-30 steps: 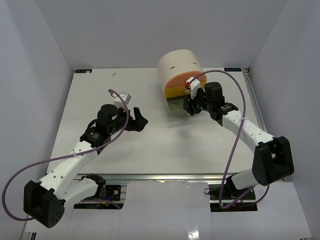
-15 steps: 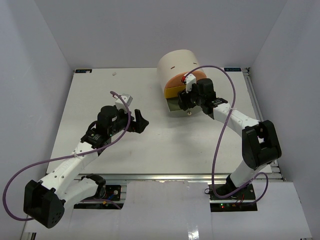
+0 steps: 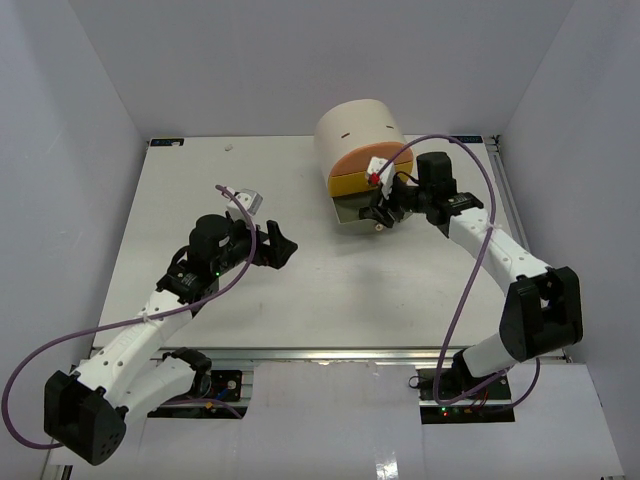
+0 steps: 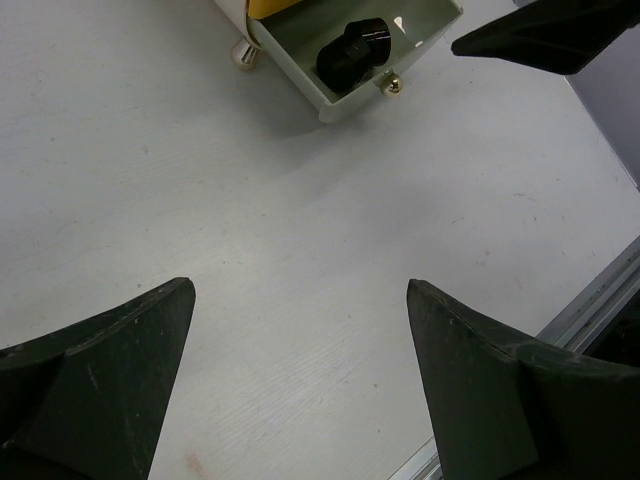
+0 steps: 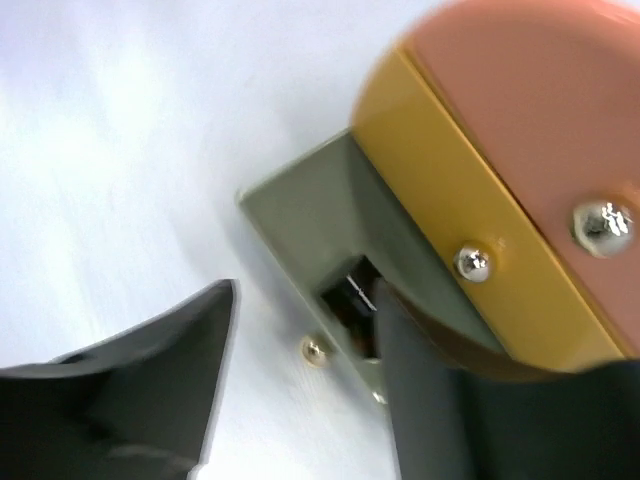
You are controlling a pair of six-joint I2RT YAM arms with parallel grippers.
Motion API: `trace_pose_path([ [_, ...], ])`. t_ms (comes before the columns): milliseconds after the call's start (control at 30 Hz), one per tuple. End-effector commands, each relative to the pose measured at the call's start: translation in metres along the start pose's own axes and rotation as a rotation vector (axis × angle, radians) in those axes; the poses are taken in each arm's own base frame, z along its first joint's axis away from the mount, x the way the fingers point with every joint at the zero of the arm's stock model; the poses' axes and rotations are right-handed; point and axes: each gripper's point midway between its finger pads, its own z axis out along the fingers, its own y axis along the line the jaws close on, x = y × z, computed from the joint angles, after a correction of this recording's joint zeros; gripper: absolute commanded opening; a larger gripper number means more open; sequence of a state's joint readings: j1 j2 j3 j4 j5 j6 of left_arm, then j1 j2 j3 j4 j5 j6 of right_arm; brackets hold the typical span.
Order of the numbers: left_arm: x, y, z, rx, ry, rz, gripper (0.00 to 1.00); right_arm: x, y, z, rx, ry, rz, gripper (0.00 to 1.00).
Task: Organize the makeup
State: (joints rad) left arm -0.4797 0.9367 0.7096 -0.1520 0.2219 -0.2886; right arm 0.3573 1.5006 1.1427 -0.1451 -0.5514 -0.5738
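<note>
"Where's the makeup, then?"

"All I can spot is one small black jar [image 4: 355,55]. It lies in the grey-green drawer [image 4: 330,100], which stands open at the bottom of the cream box [image 3: 355,130]. The box is near the table's [image 3: 200,180] far edge, right of middle."

"And the right arm?"

"The right fingers [image 3: 380,212] are at the front of that drawer, partly apart. One is over the inside, the other outside, with the drawer's gold knob [image 5: 315,350] between them. They've hold of nothing, though I can't tell from here if one brushes the drawer wall."

"The left?"

"The left fingers [image 4: 300,290] are spread wide and empty, above bare table left of middle, well apart from the box."
</note>
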Motion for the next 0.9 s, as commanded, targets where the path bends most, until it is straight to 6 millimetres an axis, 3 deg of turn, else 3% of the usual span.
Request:
trace_pose_path([
  [0, -0.007, -0.007, -0.008, 0.029, -0.039, 0.012, 0.98, 0.035, 0.083, -0.033, -0.473, -0.009, -0.513, 0.4],
  [67, -0.009, -0.007, -0.01, 0.028, -0.047, 0.015, 0.98, 0.056, 0.078, -0.034, -0.496, 0.065, -0.636, 0.21],
  [200, -0.011, -0.008, -0.012, 0.031, -0.056, 0.016, 0.98, 0.085, 0.058, -0.029, -0.493, 0.215, -0.688, 0.09],
  [500, -0.014, -0.009, -0.015, 0.032, -0.066, 0.019, 0.98, 0.127, 0.032, 0.011, -0.499, 0.343, -0.573, 0.08],
  [700, -0.014, -0.01, -0.016, 0.037, -0.068, 0.022, 0.98, 0.139, -0.002, 0.047, -0.244, 0.408, -0.505, 0.1],
  [867, -0.015, -0.01, -0.016, 0.036, -0.069, 0.022, 0.98, 0.126, -0.044, 0.07, 0.052, 0.413, -0.489, 0.15],
])
